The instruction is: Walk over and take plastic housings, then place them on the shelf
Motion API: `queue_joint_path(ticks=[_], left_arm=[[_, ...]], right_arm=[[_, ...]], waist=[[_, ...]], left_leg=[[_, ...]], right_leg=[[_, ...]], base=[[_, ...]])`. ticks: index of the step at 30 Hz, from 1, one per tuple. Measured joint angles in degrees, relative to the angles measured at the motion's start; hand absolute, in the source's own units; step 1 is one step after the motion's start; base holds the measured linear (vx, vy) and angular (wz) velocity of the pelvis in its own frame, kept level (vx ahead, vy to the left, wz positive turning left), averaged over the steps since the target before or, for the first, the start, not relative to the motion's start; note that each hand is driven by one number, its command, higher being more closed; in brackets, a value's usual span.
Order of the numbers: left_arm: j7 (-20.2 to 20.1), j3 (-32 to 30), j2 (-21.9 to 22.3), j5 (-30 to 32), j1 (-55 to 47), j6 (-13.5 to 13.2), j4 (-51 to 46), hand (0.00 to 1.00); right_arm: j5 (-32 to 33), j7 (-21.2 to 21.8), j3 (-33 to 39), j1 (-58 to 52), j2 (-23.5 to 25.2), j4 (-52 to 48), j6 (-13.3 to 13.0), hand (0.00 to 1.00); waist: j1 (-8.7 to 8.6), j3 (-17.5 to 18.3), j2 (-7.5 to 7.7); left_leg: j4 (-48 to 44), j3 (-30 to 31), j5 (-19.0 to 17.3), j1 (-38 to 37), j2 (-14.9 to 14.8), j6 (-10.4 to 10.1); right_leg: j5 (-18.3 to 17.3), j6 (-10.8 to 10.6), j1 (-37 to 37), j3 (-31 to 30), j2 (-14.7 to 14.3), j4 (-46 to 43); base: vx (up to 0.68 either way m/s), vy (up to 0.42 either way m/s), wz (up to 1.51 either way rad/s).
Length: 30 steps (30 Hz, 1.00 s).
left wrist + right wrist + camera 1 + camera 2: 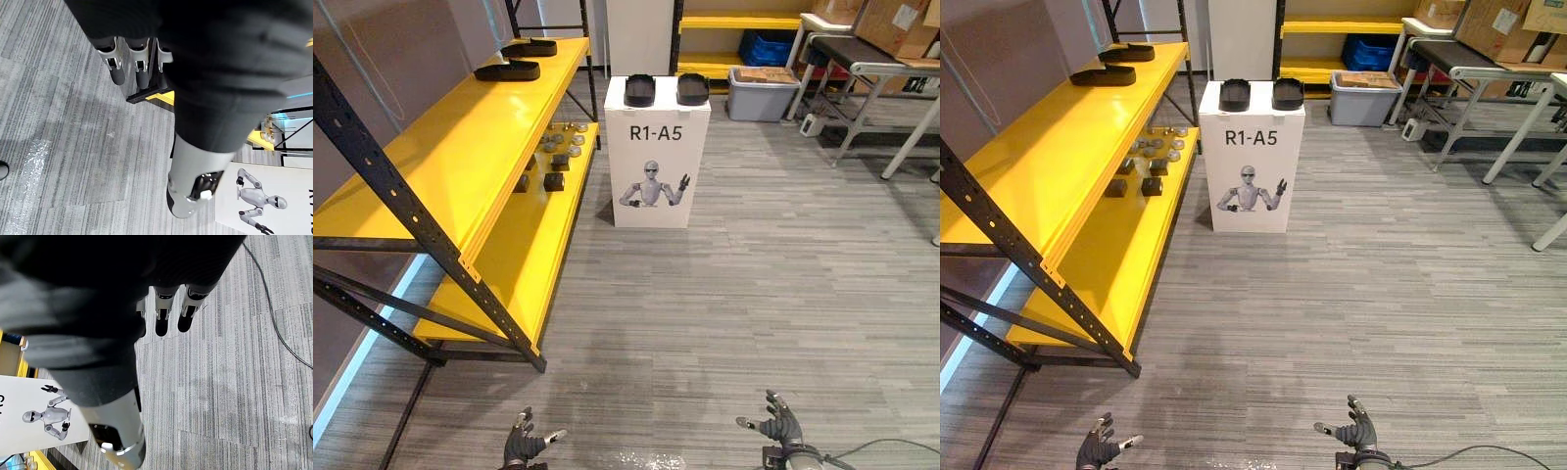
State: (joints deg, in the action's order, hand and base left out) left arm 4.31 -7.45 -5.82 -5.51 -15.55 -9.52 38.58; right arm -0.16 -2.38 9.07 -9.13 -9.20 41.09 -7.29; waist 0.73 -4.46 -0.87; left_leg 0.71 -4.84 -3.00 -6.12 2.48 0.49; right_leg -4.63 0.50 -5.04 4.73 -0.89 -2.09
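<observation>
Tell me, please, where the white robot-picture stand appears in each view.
Left eye: white stand, upper centre.
Right eye: stand, upper centre, nearer the left.
Left wrist: stand just past the left hand.
Right wrist: stand beside the right hand.
Shared landmark: yellow shelf rack alongside.

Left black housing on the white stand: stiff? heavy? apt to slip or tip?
Probably stiff: the left housing keeps a crisp moulded shape with a raised rim. Likely light for its size, as it looks like a hollow shell. It lies flat and low on the white stand, so tipping seems unlikely, though smooth plastic may slide if pushed.
</observation>
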Motion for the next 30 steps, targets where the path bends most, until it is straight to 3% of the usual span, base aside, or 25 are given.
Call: queue_joint_path(ticks=[8, 12, 14, 16, 18, 20, 22, 23, 25, 26, 27, 29, 30], left_arm=[[0.0, 0.0, 0.1, -0.6, 0.0, 0.0, -3.0, 0.0], [0.1, 0.0, 0.4, -2.3, 0.1, 0.0, -5.2, 0.0], [0.2, 0.0, 0.7, -2.4, 0.2, 0.0, -6.4, 0.0], [0.4, 0.0, 1.0, -2.9, 0.9, 0.0, -6.7, 0.0], [0.6, 0.0, 0.6, -3.4, 2.4, 0.0, -6.7, 0.0], [1.0, 0.5, 0.2, -3.6, 2.3, 0.1, -6.6, 0.0], [1.6, 1.0, -0.1, -4.1, 3.8, 0.1, -6.6, 0.0], [1.9, 1.0, -0.3, -4.5, 5.6, 0.0, -6.6, 0.0], [2.3, 1.1, -0.7, -4.5, 7.1, -0.2, -6.6, 0.0], [2.5, 1.5, -1.1, -4.4, 7.3, -0.4, -6.6, 0.0], [2.6, 1.7, -0.6, -4.4, 7.2, -0.3, -6.1, 0.0], [2.5, 1.8, -0.4, -4.3, 7.1, -0.5, -6.2, 0.0], [2.5, 1.7, -0.1, -4.3, 7.0, -0.4, -6.1, 0.0]], right_arm=[[2.0, -1.1, 1.9, 1.3, 0.6, 0.0, 0.0, 0.0], [2.8, -1.9, 2.3, 3.2, 0.4, 0.0, 0.0, 0.0], [2.9, -2.3, 2.3, 4.2, 0.2, 0.0, 0.1, 0.0], [2.9, -2.3, 2.2, 5.0, 0.1, 0.0, 0.3, 0.0], [2.9, -2.3, 2.0, 4.9, 0.2, 0.0, 0.4, 0.0], [2.9, -2.4, 2.0, 5.0, 0.2, -0.2, 0.4, 0.0], [2.9, -2.5, 2.0, 5.1, -0.2, -0.4, 0.4, 0.0], [2.9, -2.7, 2.0, 5.2, -0.5, -0.4, 0.4, 0.0], [2.9, -2.8, 1.9, 5.5, -1.0, -0.4, 0.5, 0.0], [2.9, -3.1, 1.5, 5.4, -1.5, -0.6, 0.5, 0.0], [2.9, -3.2, 0.8, 5.6, -2.4, -0.8, 0.6, 0.0], [2.9, -3.2, 0.5, 6.9, -2.1, -2.1, 0.6, 0.0], [2.9, -3.1, -0.5, 7.5, -2.0, -2.3, 0.6, 0.0]], waist=[[0.28, -0.2, -0.42], [0.46, -0.8, -1.23], [0.62, -1.4, -1.87], [0.77, -2.4, -2.74], [0.58, -3.9, -2.29], [0.23, -4.1, -2.41], [-0.43, -5.1, -2.49], [-1.03, -6.0, -3.04], [-1.91, -6.5, -2.76], [-2.31, -6.4, -1.89], [-2.3, -6.2, -2.91], [-2.45, -6.0, -2.96], [-2.37, -6.2, -3.21]], left_leg=[[0.7, -2.6, -0.2, 1.1, -0.3, 0.1], [-3.3, -4.8, -3.4, 4.0, -1.0, 1.1], [-6.3, -5.7, -6.1, 5.7, -1.3, 1.3], [-7.7, -6.1, -8.0, 5.0, -1.8, 2.0], [-8.5, -5.6, -9.5, 2.7, -1.6, 2.2], [-9.4, -4.8, -11.6, 1.2, -1.5, 2.2], [-8.9, -3.2, -11.9, -1.0, -2.3, 2.6], [-8.0, -1.2, -12.3, -2.1, -3.7, 2.0], [-6.6, 1.3, -12.7, -3.7, -5.5, 0.6], [-6.8, 2.4, -14.1, -5.4, -5.8, -1.8], [-8.9, 2.9, -14.9, -5.9, -7.6, -3.0], [-18.4, 3.0, -13.7, -1.7, -9.1, -4.6], [-31.3, 2.7, -10.6, 3.1, -10.9, -4.0]], right_leg=[[0.6, 0.5, 2.1, -2.5, -0.6, 0.7], [0.4, 0.2, 4.2, -4.6, -1.0, -0.4], [-2.3, -1.4, 7.2, -5.2, -1.0, -5.8], [-5.7, -4.3, 15.5, -2.5, -0.4, -24.3], [-6.7, -3.9, 21.6, 2.4, 2.3, -39.1], [-7.3, -4.0, 25.4, 5.6, 5.0, -42.1], [-7.9, -3.8, 27.8, 7.1, 5.6, -37.6], [-7.4, -3.4, 29.5, 7.1, 4.8, -31.0], [-2.5, -3.1, 30.5, 6.6, 3.9, -18.9], [6.3, -1.9, 30.6, 6.2, 4.2, -14.5], [8.0, 1.4, 30.9, 7.1, 3.5, -18.1], [4.4, 2.8, 30.3, 7.5, 2.4, -19.4], [3.1, 3.9, 26.9, 8.0, 0.7, -17.9]], base=[[-0.01, 0.003, -0.16], [0.0, 0.019, -0.31], [0.02, 0.034, -0.34], [0.04, 0.061, -0.19], [0.13, 0.072, 0.14], [0.25, 0.037, 0.21], [0.4, -0.054, 0.49], [0.44, -0.124, 0.84], [0.47, -0.191, 0.86], [0.68, -0.332, 0.51], [0.6, -0.303, 0.38], [0.54, -0.279, 0.06], [0.61, -0.287, 0.04]])
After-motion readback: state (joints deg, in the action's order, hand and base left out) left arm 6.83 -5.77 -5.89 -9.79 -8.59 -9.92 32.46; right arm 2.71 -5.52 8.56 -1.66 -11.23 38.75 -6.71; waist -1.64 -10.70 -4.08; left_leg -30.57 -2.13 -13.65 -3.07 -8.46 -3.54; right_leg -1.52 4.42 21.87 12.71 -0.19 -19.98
